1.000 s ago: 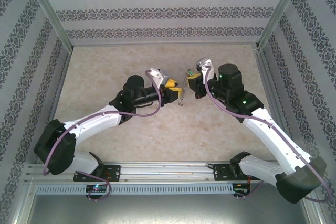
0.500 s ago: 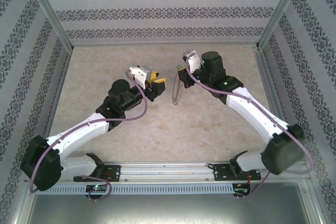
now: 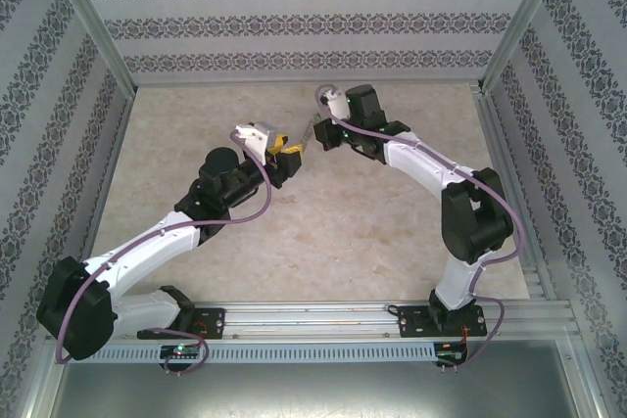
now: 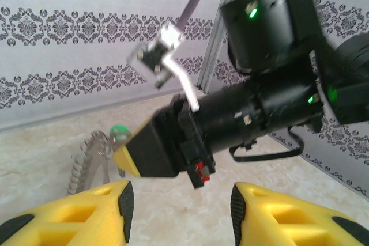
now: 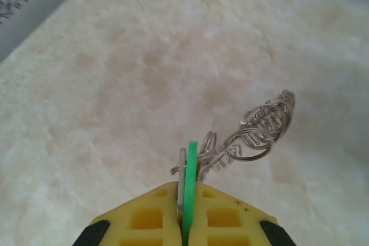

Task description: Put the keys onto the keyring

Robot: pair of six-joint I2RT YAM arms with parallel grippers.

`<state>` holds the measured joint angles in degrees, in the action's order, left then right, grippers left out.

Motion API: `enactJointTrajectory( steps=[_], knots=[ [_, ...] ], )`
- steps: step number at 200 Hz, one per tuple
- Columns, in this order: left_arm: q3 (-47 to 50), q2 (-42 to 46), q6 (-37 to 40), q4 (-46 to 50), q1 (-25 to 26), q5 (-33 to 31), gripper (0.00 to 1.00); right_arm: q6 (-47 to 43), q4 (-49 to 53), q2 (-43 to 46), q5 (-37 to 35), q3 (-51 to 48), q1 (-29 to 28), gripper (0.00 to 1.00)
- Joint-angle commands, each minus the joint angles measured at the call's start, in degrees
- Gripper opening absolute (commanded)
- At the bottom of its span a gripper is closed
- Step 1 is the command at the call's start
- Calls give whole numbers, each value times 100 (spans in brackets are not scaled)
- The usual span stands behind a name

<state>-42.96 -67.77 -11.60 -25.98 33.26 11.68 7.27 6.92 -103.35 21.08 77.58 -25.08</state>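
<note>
While the right arm has swung inward over the past second, the right gripper (image 5: 185, 187) stays clamped on the key (image 5: 191, 156), with the keyring (image 5: 260, 126) dangling just beyond the key. Near the key, the left gripper (image 4: 180, 200) faces it, jaws apart and empty. We judge that the ring now hangs from the key, so the threading looks done.

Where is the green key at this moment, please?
The green key is pinched edge-on in the right pincer, at bottom centre of the right wrist view, with the keyring just beyond it.
</note>
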Motion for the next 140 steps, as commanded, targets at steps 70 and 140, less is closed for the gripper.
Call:
enactJointTrajectory(
  steps=[70,140],
  knots=[
    [-217,-8,-106,372,-65,101,49,702,-195,500,-29,-1970,-34,0],
    [-240,-3,-155,497,-64,112,49,987,-366,238,125,-2608,-363,0]
  ],
)
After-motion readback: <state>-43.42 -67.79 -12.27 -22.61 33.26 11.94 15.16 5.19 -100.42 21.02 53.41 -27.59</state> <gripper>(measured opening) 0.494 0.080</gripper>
